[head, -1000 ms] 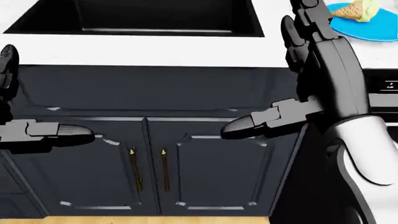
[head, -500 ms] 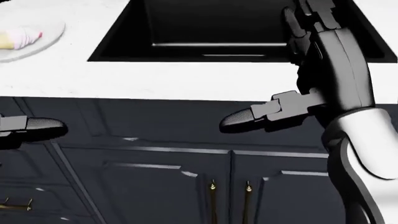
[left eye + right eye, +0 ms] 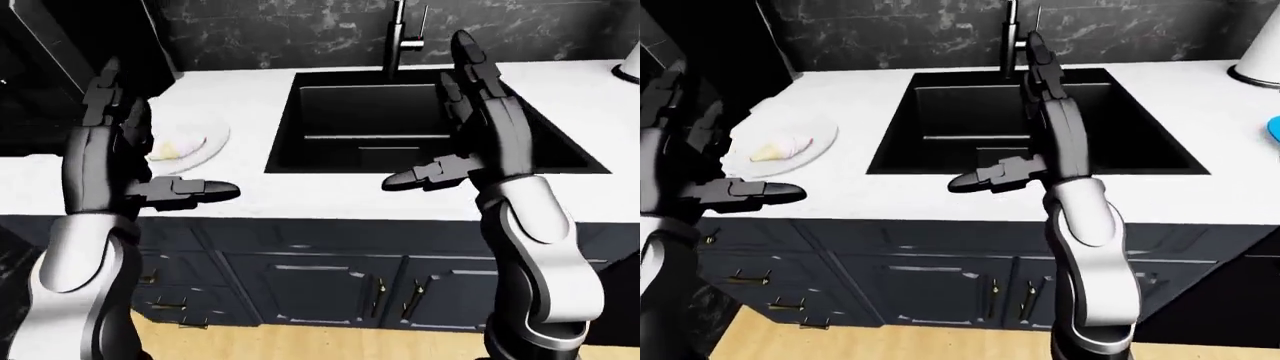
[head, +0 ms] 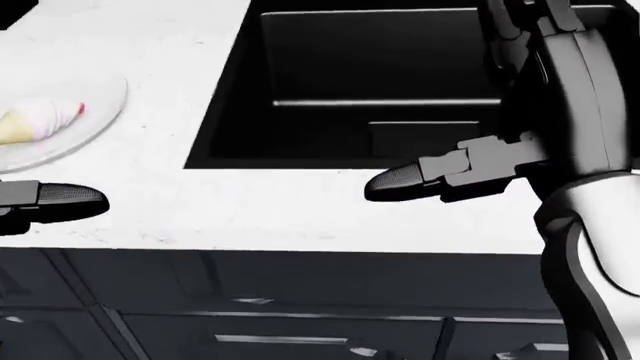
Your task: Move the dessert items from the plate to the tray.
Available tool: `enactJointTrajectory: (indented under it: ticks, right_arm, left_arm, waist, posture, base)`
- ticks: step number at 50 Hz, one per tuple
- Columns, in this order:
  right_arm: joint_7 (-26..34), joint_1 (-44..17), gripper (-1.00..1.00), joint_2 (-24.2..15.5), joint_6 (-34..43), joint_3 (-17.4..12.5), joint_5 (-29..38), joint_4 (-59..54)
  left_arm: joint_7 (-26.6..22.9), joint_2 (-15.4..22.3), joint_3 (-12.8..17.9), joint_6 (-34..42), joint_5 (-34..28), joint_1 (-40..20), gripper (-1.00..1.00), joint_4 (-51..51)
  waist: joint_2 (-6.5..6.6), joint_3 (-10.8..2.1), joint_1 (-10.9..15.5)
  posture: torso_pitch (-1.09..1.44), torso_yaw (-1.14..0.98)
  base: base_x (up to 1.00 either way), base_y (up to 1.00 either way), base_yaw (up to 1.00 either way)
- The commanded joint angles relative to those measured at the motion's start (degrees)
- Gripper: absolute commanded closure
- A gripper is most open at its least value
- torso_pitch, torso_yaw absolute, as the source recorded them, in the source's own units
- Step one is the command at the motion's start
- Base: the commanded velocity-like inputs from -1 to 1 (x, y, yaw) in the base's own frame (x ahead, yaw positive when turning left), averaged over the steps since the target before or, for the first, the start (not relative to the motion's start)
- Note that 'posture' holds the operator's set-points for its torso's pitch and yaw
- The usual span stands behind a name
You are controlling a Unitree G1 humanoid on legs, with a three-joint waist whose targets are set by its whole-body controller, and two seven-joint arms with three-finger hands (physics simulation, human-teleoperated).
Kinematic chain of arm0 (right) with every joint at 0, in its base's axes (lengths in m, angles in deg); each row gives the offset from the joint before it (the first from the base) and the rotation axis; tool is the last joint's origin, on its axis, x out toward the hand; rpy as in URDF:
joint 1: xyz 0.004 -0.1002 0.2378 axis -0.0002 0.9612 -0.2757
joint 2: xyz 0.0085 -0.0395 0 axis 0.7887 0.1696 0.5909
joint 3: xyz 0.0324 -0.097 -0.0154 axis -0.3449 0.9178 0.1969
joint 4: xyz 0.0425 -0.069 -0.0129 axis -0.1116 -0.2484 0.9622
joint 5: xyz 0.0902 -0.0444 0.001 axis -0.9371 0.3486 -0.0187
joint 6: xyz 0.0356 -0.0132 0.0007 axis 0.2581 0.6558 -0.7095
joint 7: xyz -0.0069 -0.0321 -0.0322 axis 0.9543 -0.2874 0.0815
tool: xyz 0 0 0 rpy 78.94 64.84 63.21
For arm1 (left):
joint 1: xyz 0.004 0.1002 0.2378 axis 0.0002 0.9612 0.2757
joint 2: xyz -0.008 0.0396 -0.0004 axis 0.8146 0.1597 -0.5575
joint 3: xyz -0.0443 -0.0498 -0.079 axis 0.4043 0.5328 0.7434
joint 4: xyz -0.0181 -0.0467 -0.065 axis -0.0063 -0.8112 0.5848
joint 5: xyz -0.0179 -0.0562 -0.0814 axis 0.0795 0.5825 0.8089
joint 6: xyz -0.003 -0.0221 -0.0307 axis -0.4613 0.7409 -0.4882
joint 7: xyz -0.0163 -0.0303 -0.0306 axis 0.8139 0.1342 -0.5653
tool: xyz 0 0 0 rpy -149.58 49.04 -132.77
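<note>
Now the fingers of the right hand [image 3: 1025,105] are spread and hold nothing, raised over the black sink [image 3: 940,120]. Left of the sink, the left hand [image 3: 115,142] is also spread, empty. The dessert [image 3: 780,148] lies on the plate [image 3: 815,142], left of the sink.

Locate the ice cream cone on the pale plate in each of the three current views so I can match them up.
Left-eye view: ice cream cone at middle left, partly hidden behind the left hand.
Head view: at the left edge, upper part, on the plate.
Right-eye view: at left, above centre.
Shared landmark: the black sink, just right of the plate in every view.
</note>
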Motion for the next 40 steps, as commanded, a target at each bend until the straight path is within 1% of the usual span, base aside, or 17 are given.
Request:
enactJointTrajectory:
  ticks: [1,2,3,4,5,6,7,9,10,14,18,20,22,23,26,32,40]
  right_arm:
    - [0.03,-1.13,-1.0,-0.04,-1.05,0.36,0.03,0.74]
    - [0.08,-1.05,-1.0,-0.14,-1.28,0.41,0.26,0.6]
    - [0.0,-1.03,-1.0,-0.16,-1.26,0.4,0.53,0.46]
    - [-0.03,-1.03,-1.0,0.29,-1.77,0.03,-0.04,0.68]
    - [-0.15,-0.94,-1.0,0.34,-1.59,-0.14,-0.32,0.86]
    - [-0.33,-0.8,-1.0,0.16,-1.73,-0.19,-0.25,0.89]
    - [-0.6,-0.65,-1.0,0.41,-1.74,-0.48,-0.73,1.08]
    - [-1.18,-0.61,-1.0,0.31,-1.78,-0.66,-1.14,1.28]
    - [-1.17,-0.43,-1.0,0.23,-1.83,-0.66,-1.51,1.57]
    - [-1.6,-0.01,-1.0,-0.18,-1.67,-0.77,-1.89,1.84]
    - [-1.81,0.46,-1.0,-0.21,-1.96,-0.76,-2.2,2.22]
    - [-1.81,0.84,-1.0,-0.11,-2.1,-0.75,-2.39,2.26]
    - [-1.72,0.91,-1.0,-0.14,-2.1,-0.69,-2.41,2.28]
    - [-1.72,0.98,-1.0,-0.22,-2.1,-0.68,-2.32,2.33]
    - [-1.68,0.96,-1.0,-0.34,-1.74,-0.97,-2.54,2.8]
    - [-1.66,0.99,-1.0,-0.44,-2.16,-1.2,-3.14,2.81]
    - [-1.58,1.29,-1.0,-0.46,-3.15,-0.92,-3.21,2.14]
  left_arm:
    - [0.24,0.74,0.63,-0.91,-0.27,-0.75,-1.0,0.39]
    - [0.26,0.74,0.69,-0.86,-0.24,-0.78,-1.0,0.49]
    - [0.26,0.76,0.68,-0.88,-0.24,-0.79,-1.0,0.47]
    - [0.29,0.71,0.64,-1.02,-0.28,-0.73,-1.0,0.37]
    - [0.24,0.7,0.56,-1.28,-0.38,-0.54,-1.0,0.29]
    - [0.17,0.59,0.57,-1.4,-0.35,-0.39,-1.0,0.24]
    - [0.18,0.58,0.56,-1.55,-0.45,-0.34,-1.0,0.14]
    - [0.04,0.83,0.49,-1.46,-0.59,-0.5,-1.0,0.03]
    - [-0.17,1.2,0.25,-1.37,-0.92,-0.67,-1.0,-0.06]
    - [-2.94,3.17,-1.22,-0.28,-2.7,-1.29,-1.0,-0.58]
    - [-6.19,7.07,-2.88,2.1,-7.82,-6.32,-1.0,-3.53]
    - [-7.93,9.02,-3.78,4.15,-9.82,-11.36,-1.0,-6.05]
    - [-10.3,10.67,-5.88,4.43,-12.6,-14.49,-1.0,-9.59]
    - [-11.08,11.96,-7.84,2.54,-15.6,-16.45,-1.0,-13.14]
    - [-16.07,13.44,-12.66,-1.76,-25.44,-22.48,-1.0,-24.14]
    - [-25.15,11.28,-16.37,-6.06,-43.14,-33.21,-1.0,-40.35]
    - [-31.41,8.89,-14.16,-16.04,-55.13,-35.56,-1.0,-51.52]
  waist:
    - [-0.58,-0.53,0.22]
    - [-0.39,-0.4,0.25]
    - [1.78,-0.86,-0.16]
    - [4.13,0.46,-0.27]
    - [8.04,0.08,0.01]
    - [9.5,-0.1,0.52]
    - [5.27,1.07,0.6]
    - [4.93,-0.55,0.69]
    - [4.78,-0.66,0.6]
    - [3.64,-0.1,0.77]
    - [2.59,0.36,1.11]
    - [1.31,0.13,1.33]
    - [-1.17,-0.34,1.92]
    - [1.09,0.06,1.76]
    - [1.17,-0.91,1.72]
    - [1.54,-1.38,1.37]
    - [1.2,-1.67,0.85]
  posture:
    - [0.0,0.0]
    - [0.0,0.0]
    - [0.0,0.0]
    - [0.0,0.0]
    - [0.0,0.0]
    - [0.0,0.0]
    - [0.0,0.0]
    - [0.0,0.0]
    - [0.0,0.0]
    - [0.0,0.0]
    - [0.0,0.0]
    - [0.0,0.0]
    - [0.0,0.0]
    - [0.0,0.0]
    - [0.0,0.0]
    - [0.0,0.0]
    - [0.0,0.0]
  base:
    - [0.0,0.93,0.0]
    - [0.0,0.48,0.0]
    - [0.0,0.0,0.0]
    - [0.0,0.0,0.0]
    - [0.0,0.0,0.0]
    - [0.0,0.0,0.0]
    - [0.0,0.0,0.0]
    - [0.0,0.0,0.0]
    - [0.0,0.0,0.0]
    - [0.0,0.0,0.0]
    - [0.0,0.0,0.0]
    - [0.0,0.0,0.0]
    - [0.0,0.0,0.0]
    - [0.0,0.0,0.0]
    - [0.0,0.0,0.0]
    - [0.0,0.0,0.0]
    - [0.0,0.0,0.0]
